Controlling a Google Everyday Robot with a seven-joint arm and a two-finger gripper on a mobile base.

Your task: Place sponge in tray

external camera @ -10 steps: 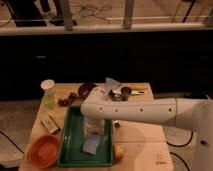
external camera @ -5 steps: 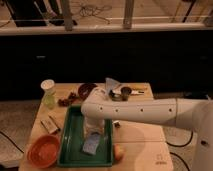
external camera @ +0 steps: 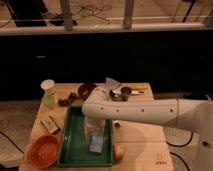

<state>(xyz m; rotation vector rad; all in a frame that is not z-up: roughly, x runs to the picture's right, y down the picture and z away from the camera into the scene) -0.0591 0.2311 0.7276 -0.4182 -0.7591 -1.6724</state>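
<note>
The light-blue sponge (external camera: pixel 96 144) lies inside the dark-green tray (external camera: pixel 70 135), toward its front right. My white arm reaches in from the right across the table. The gripper (external camera: pixel 95 131) hangs down over the tray, right above the sponge. The arm's end hides part of the tray's back and part of the sponge's far end.
A round orange bowl (external camera: pixel 45 149) sits left of the tray at the front. A small yellowish fruit (external camera: pixel 118 151) lies right of the tray. A pale-green cup (external camera: pixel 48 93), a small packet (external camera: pixel 49 125), dark snack items (external camera: pixel 85 90) and a blue-white bag (external camera: pixel 112 83) stand at the back.
</note>
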